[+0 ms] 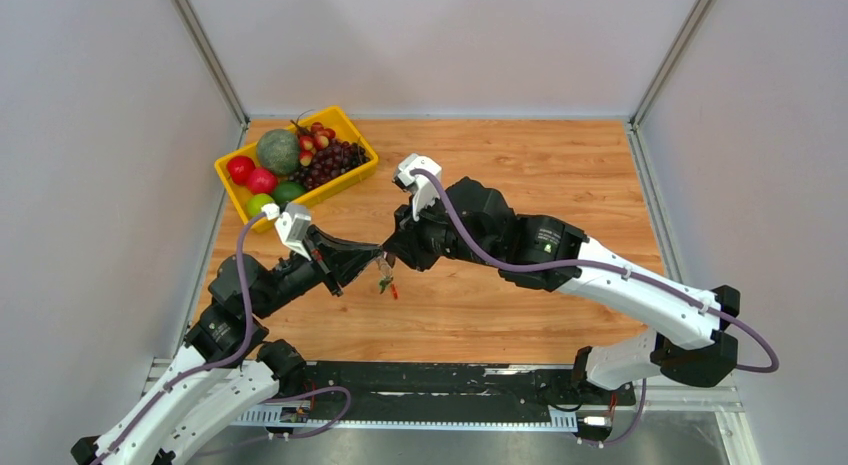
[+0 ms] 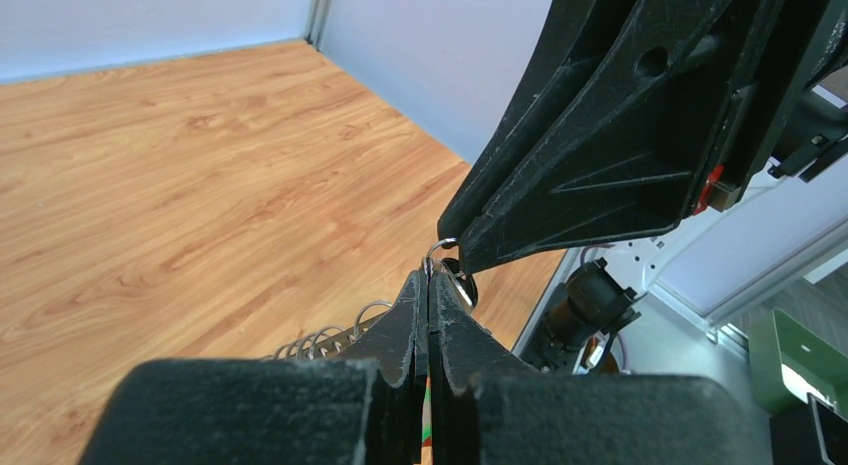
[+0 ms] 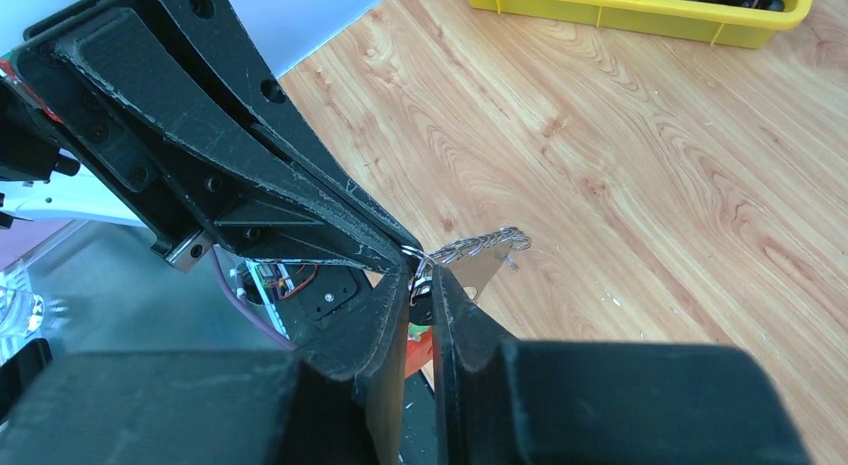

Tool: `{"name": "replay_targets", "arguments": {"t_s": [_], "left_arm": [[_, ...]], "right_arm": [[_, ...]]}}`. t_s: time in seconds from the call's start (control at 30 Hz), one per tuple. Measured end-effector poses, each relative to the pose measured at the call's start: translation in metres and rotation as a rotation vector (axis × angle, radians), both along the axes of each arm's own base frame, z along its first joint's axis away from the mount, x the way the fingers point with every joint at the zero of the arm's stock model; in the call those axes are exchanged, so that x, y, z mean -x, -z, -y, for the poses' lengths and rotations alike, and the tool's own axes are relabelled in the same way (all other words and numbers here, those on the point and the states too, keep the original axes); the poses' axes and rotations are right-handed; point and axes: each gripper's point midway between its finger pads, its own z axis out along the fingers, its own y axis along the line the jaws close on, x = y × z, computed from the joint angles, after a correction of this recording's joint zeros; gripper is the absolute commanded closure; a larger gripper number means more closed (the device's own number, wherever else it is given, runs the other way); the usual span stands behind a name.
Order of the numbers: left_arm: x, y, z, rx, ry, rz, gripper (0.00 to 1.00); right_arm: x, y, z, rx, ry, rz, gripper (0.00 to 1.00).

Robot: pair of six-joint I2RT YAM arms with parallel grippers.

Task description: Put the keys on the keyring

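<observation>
Roughly at mid-frame in the overhead view, the left claw (image 1: 374, 257) and right claw (image 1: 393, 253) meet tip to tip above the wooden table (image 1: 540, 175). The left claw is clamped tight on the keyring (image 1: 386, 281), whose red tag (image 1: 394, 291) dangles just below the tips. The right claw's fingers are drawn nearly together on what looks like the dark-headed key (image 2: 460, 285), just beside the ring's wire loop.
</observation>
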Motion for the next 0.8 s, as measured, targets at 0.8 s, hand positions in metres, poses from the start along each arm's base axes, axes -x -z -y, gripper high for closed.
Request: {"name": "replay_targets", "arguments": {"t_s": [0.8], "left_arm": [[0.016, -0.018, -0.006, 0.106, 0.036, 0.112, 1.00]], "right_arm": [[0.007, -0.002, 0.005, -0.044, 0.010, 0.000, 1.00]]}}
